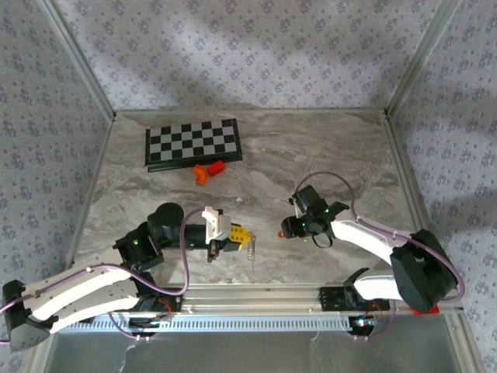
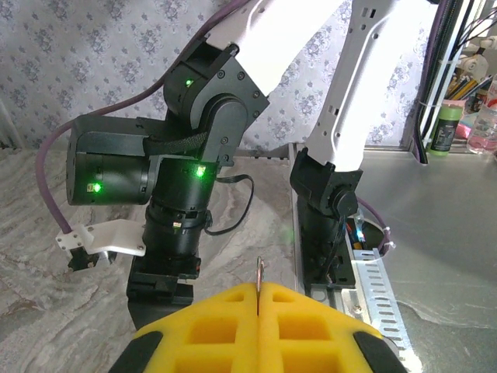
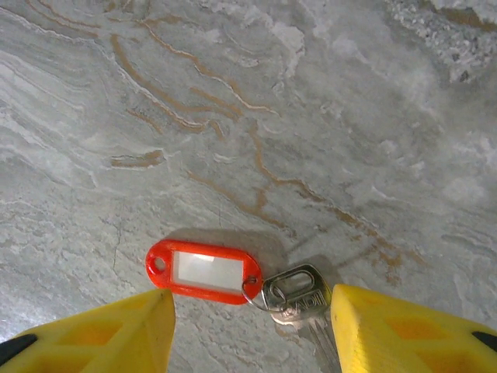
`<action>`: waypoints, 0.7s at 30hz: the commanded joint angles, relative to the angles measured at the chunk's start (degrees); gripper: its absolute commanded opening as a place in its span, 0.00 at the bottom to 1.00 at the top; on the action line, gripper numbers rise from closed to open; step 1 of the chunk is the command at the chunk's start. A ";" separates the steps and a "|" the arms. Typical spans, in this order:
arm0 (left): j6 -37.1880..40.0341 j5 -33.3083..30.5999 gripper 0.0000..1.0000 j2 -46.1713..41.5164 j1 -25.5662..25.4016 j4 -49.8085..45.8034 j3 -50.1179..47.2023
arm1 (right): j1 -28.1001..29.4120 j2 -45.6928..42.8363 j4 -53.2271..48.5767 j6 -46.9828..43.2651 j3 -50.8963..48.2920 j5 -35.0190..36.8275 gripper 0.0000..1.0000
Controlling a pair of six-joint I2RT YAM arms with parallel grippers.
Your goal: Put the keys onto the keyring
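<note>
My left gripper [image 2: 258,301] is shut on the keyring's metal ring [image 2: 258,277], seen edge-on and sticking up from between the yellow fingers [image 2: 210,326]. From above, that gripper [image 1: 239,233] hovers near the table's front middle, and the keyring's clear coiled cord hangs out of it. A red oblong tag [image 3: 203,270] with a thin wire ring [image 3: 255,291] lies flat on the marble. A silver key [image 3: 300,294] lies at the ring and looks threaded on it. My right gripper [image 3: 251,295] hangs open above them, one finger on each side. Seen from above, the right gripper [image 1: 295,228] is beside the tag [image 1: 281,233].
A folded chessboard [image 1: 193,143] lies at the back left, with two orange blocks [image 1: 208,169] just in front of it. An aluminium rail [image 1: 256,318] runs along the near edge. The right arm's black wrist [image 2: 178,202] stands close in front of my left gripper.
</note>
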 commanded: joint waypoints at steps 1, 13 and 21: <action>-0.53 1.08 0.00 -1.25 0.38 2.73 0.15 | 0.55 1.20 0.47 -1.11 1.72 1.50 0.57; -0.77 1.14 0.00 -1.45 0.55 2.99 -0.11 | 2.10 4.51 -0.13 -1.95 2.75 3.18 0.59; -0.74 1.15 0.00 -1.64 0.82 3.10 -0.28 | 3.59 6.01 -1.36 -1.89 3.55 4.09 0.62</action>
